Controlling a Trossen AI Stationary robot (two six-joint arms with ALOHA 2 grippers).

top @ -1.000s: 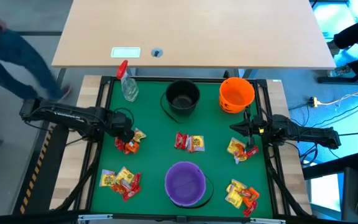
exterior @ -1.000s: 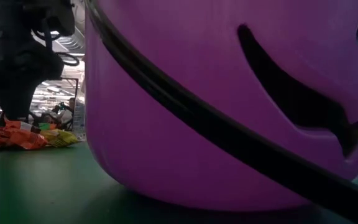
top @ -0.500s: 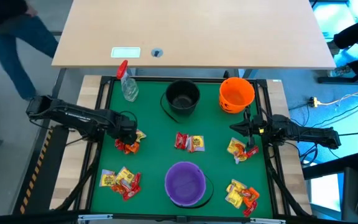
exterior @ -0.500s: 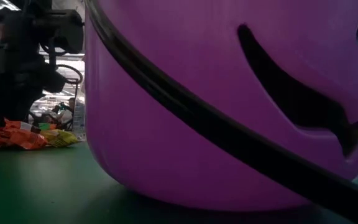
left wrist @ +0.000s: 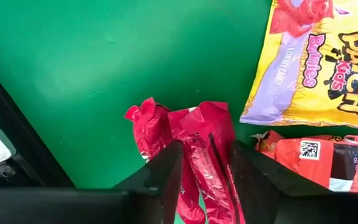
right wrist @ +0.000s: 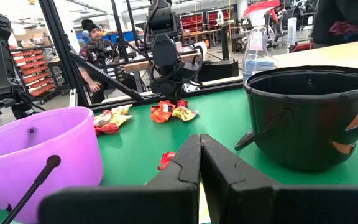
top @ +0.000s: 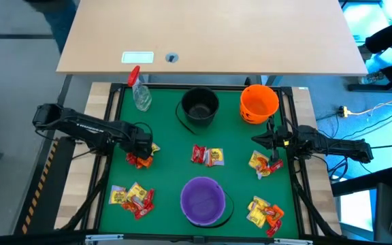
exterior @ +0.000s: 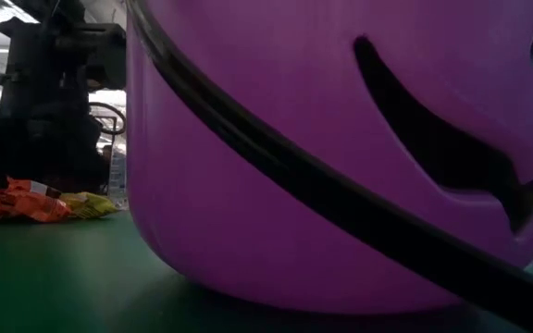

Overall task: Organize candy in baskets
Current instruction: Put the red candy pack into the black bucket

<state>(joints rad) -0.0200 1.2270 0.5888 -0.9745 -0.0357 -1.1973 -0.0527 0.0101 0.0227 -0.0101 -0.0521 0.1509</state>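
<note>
My left gripper (top: pixel 143 143) (left wrist: pixel 207 152) stands over the left candy pile (top: pixel 141 159) and is closing on a red packet (left wrist: pixel 204 134). A yellow packet (left wrist: pixel 316 62) and an orange-red one (left wrist: pixel 319 162) lie flat on the green mat beside it. My right gripper (top: pixel 258 139) (right wrist: pixel 199 146) is shut, holds nothing, and sits above the mat between the orange bucket (top: pixel 258 102) and the right candy pile (top: pixel 264 163). The black bucket (top: pixel 200 105) stands at the far middle. The purple bucket (top: pixel 203 200) stands at the near middle. My left gripper has a crumpled red packet between its two fingers (left wrist: pixel 166 171), which come from above, pointing down. The packet's twisted end (left wrist: pixel 197 118) sticks out past the fingertips. Whether it is lifted off the mat I cannot tell.
More candy piles lie at the mat's middle (top: pixel 208 156), near left (top: pixel 131 197) and near right (top: pixel 264 212). A clear spray bottle (top: pixel 139 92) with a red trigger stands at the far left corner. A black frame rims the mat (top: pixel 169 170). A person shows beyond the table (right wrist: pixel 95 46).
My left gripper has shifted a little toward the table's right and come down onto the left candy pile, while its arm swung toward the far edge. A person at the far left has walked partly out of the high view. My right arm has kept still.
</note>
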